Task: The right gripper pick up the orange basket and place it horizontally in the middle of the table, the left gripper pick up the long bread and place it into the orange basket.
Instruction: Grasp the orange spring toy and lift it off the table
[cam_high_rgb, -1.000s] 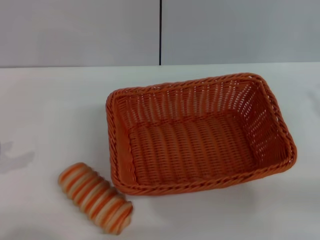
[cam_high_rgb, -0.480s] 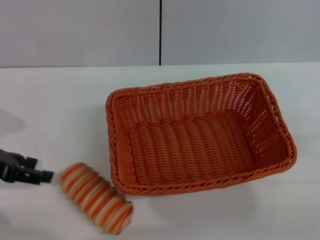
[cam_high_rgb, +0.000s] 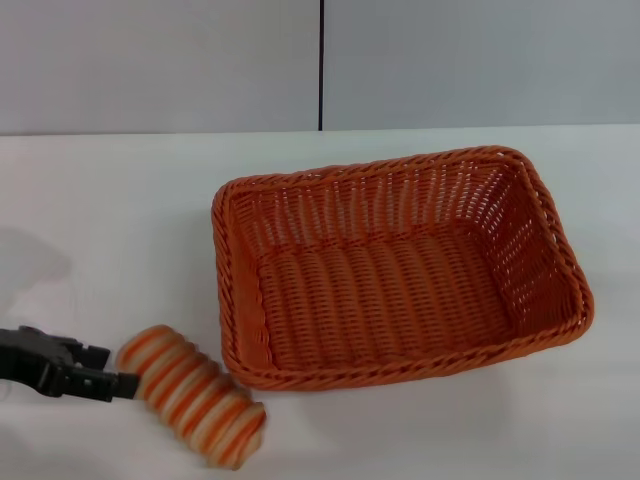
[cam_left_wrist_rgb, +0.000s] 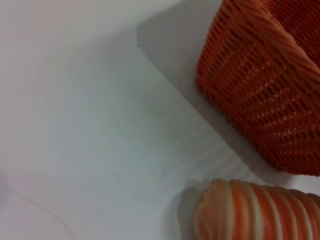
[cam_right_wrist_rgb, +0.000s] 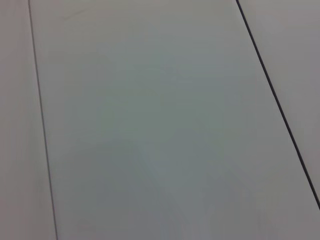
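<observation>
The orange basket (cam_high_rgb: 404, 166) stands empty on the white table (cam_high_rgb: 100, 220), long side running left to right, slightly right of centre. In front of its near left corner lies the long bread (cam_high_rgb: 195, 402), striped orange and cream, set at a slant. My left gripper (cam_high_rgb: 115, 368) reaches in low from the left edge, open, its black fingertips at the bread's left end. The left wrist view shows that bread end (cam_left_wrist_rgb: 255, 212) close by, with the basket's woven wall (cam_left_wrist_rgb: 265, 85) beyond it. My right gripper is out of view.
A grey panelled wall with a dark vertical seam (cam_high_rgb: 321, 65) rises behind the table's far edge. The right wrist view holds only grey panels (cam_right_wrist_rgb: 150, 125) with thin dark seams.
My left gripper came in from the left edge and has moved right, up to the bread's left end. The basket and the bread have stayed in place.
</observation>
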